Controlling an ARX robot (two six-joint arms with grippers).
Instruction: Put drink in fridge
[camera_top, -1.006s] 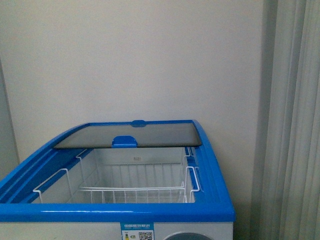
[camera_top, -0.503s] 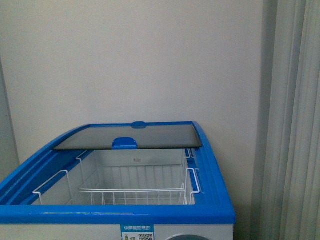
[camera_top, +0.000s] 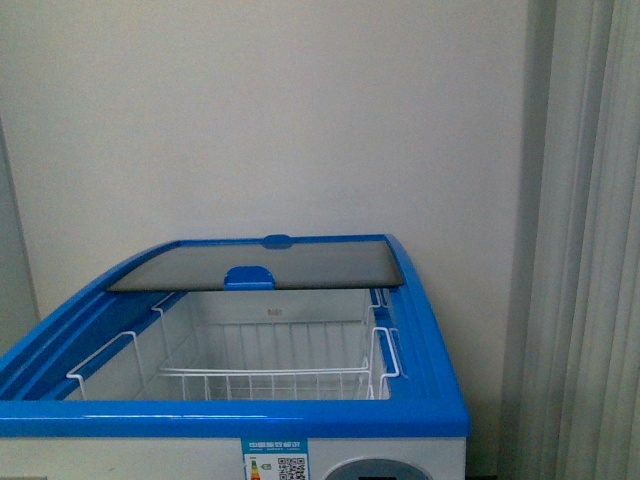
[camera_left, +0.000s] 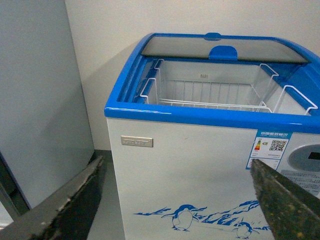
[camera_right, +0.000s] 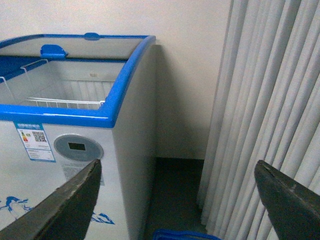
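Chest freezer lid slid far; wire basket empty. Both grippers, left and right, spread, holding nothing. Drink unseen; likely next: locate, grasp it.

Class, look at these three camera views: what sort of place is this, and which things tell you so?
Probably a plain indoor room, perhaps a lab or test space set up like a shop corner. A chest freezer with a sliding glass lid stands against a bare wall, beside pale curtains.

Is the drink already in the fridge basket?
No, the white wire basket inside the open fridge holds nothing, and no bottle shows in any view.
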